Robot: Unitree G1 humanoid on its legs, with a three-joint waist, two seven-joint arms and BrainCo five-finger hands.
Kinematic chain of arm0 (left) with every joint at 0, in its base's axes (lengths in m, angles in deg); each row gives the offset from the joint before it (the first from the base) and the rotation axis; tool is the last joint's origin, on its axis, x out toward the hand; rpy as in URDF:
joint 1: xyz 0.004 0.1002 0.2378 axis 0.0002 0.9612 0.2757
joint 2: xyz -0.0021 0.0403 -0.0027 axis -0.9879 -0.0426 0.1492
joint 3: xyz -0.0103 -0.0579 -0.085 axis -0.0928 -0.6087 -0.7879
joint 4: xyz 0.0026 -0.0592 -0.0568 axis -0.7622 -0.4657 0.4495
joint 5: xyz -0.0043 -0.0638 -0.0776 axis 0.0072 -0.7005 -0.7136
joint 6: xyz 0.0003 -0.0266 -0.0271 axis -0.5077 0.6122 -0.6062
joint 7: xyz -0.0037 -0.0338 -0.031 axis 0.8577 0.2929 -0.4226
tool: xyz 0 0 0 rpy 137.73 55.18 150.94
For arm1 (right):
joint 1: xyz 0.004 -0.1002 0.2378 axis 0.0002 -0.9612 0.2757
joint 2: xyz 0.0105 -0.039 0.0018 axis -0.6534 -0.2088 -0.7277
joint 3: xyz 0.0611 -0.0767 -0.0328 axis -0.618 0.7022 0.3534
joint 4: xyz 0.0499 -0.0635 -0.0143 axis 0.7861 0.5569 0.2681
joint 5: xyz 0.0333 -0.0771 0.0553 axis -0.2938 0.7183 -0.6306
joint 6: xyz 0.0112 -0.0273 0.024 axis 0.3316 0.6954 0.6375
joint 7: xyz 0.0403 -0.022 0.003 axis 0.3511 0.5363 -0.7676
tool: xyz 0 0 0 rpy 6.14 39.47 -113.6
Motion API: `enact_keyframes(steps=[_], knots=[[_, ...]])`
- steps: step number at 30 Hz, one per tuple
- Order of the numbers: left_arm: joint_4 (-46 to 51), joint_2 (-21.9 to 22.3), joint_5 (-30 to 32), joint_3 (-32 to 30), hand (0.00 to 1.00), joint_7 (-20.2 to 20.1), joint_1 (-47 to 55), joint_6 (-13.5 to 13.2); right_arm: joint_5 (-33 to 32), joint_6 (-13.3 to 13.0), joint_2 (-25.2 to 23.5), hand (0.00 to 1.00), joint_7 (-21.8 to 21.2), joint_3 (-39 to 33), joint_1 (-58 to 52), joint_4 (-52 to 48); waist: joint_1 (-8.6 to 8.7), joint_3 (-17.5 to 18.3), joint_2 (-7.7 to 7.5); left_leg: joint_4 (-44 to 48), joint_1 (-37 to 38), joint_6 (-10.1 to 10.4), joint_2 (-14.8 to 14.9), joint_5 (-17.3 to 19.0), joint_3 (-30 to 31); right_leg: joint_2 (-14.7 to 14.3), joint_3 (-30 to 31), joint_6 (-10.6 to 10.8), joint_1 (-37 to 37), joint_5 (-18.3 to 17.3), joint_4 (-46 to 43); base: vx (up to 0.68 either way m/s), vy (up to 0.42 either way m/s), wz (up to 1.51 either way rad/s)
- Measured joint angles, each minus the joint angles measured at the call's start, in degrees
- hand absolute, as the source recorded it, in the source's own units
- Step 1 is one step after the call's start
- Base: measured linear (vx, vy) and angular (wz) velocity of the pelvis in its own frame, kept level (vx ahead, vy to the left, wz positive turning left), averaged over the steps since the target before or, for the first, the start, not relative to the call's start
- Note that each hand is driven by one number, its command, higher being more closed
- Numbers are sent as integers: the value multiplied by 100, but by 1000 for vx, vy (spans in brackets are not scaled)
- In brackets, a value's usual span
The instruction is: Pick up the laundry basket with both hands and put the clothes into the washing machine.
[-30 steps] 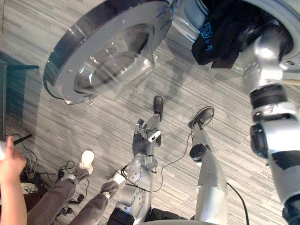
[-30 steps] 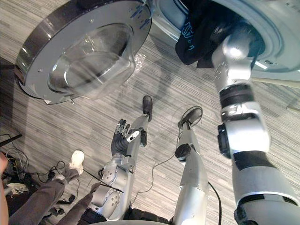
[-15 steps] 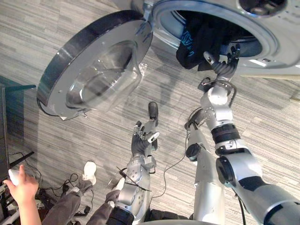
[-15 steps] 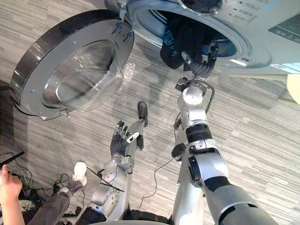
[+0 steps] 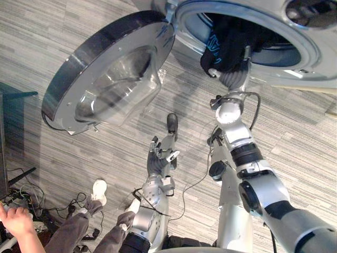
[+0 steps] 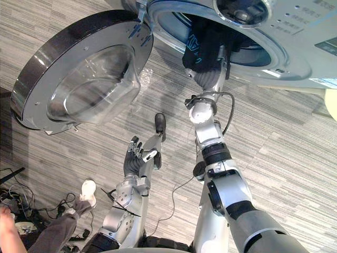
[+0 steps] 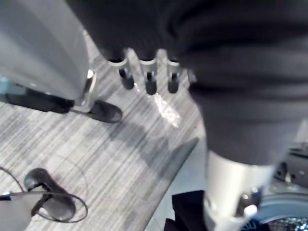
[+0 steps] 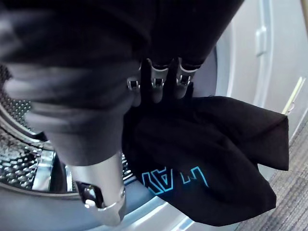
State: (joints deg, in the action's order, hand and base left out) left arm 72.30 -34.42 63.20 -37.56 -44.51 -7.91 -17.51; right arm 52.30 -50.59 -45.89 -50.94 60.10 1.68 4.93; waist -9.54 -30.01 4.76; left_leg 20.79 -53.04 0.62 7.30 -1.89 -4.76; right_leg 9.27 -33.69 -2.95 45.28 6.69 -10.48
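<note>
The right robot hand [image 5: 232, 79] reached up to the far side of the scene, into the round opening of the washing machine [image 5: 311, 54]. Its fingers [image 8: 158, 78] were held out fairly straight, with their dark tips against a black garment [image 8: 207, 159] and nothing gripped. The thumb [image 8: 103, 202] stood apart below them. That black garment, with blue-green lettering, hung over the lower lip of the opening, partly inside against the perforated drum [image 8: 19, 144] and partly drooping out over the front. The machine's door [image 5: 105, 79], with its clear bulging window, stood swung wide open to the left of the opening.

The left robot hand [image 5: 158, 161] hung low and nearer, left of the right arm, over the grey striped floor [image 5: 63, 31]. Its fingers were relaxed and spread, and it held nothing.

At the near left edge a person's hand [image 5: 16, 221] showed, with legs in grey trousers [image 5: 73, 234] and a white shoe [image 5: 97, 187] on the floor beside it.
</note>
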Motion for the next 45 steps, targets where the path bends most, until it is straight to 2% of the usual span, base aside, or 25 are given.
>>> enact_keyframes(steps=[7, 12, 17, 23, 30, 33, 34, 36, 42, 45], knots=[[27, -40, 209, -92, 0, -118, 21, -11, 1888, 447, 81, 0, -33, 649, -30, 178, 14, 1, -1, 120, -90, -34, -30, 74, 11, 75, -19, 29, 34, -20, -70, 36, 11, 2], [55, -91, 314, -183, 0, -130, 23, -21, 2663, 780, 505, 0, -162, 783, 395, 983, -73, 1, -2, 130, -216, -42, -48, 83, 63, 87, -68, 41, 118, -29, -82, 10, 2, 2], [153, -91, 312, -183, 0, -166, 28, -40, 2969, 1005, 982, 0, -295, 805, 860, 1661, -121, 3, 1, 193, -327, -36, -62, 71, 126, 108, -97, 26, 203, -30, -167, 44, -8, 3], [280, -21, 306, -226, 0, -255, 23, -145, 3311, 1242, 1722, 0, -505, 975, 1183, 2039, -312, 23, 34, 313, -496, -62, -76, 54, 208, 185, -147, -55, 378, -140, -423, 58, -14, 5], [430, 24, 297, -227, 0, -253, 18, -160, 3386, 1357, 2232, 0, -532, 996, 1516, 2042, -442, 42, 68, 565, -852, -86, -129, 95, 312, 355, -189, -84, 734, -328, -869, 31, -11, 6], [535, 23, 295, -176, 0, -255, 9, -160, 3378, 1368, 2429, 0, -527, 998, 1533, 2058, -563, 85, 138, 798, -1069, -106, -134, 202, 338, 460, -198, -79, 926, -456, -1172, 6, 0, 4], [634, 21, 291, -160, 0, -258, 7, -161, 3340, 1401, 2560, 0, -526, 996, 1564, 2069, -615, 157, 257, 975, -1300, -142, -155, 285, 395, 552, -232, -23, 1118, -590, -1417, 14, 8, 10], [760, 21, 283, -172, 0, -254, -20, -169, 3280, 1460, 2678, 0, -524, 980, 1575, 2080, -690, 203, 330, 1260, -1579, -173, -230, 395, 460, 737, -207, 15, 1427, -839, -1943, 15, 12, 16], [1186, 19, 138, -161, 0, -240, -36, -245, 3257, 1477, 2842, 0, -344, 938, 1620, 2094, -734, 216, 362, 2923, -2611, -223, -365, 1049, 614, 1441, 40, 3, 2412, -1785, -3959, -11, -7, 16], [1399, 18, 15, -163, 0, -226, -76, -267, 3251, 1467, 3054, 0, -309, 922, 1624, 1942, -773, 213, 388, 3563, -3015, -209, -409, 1315, 646, 1675, 199, 43, 2805, -2123, -4687, -54, -6, 9]])
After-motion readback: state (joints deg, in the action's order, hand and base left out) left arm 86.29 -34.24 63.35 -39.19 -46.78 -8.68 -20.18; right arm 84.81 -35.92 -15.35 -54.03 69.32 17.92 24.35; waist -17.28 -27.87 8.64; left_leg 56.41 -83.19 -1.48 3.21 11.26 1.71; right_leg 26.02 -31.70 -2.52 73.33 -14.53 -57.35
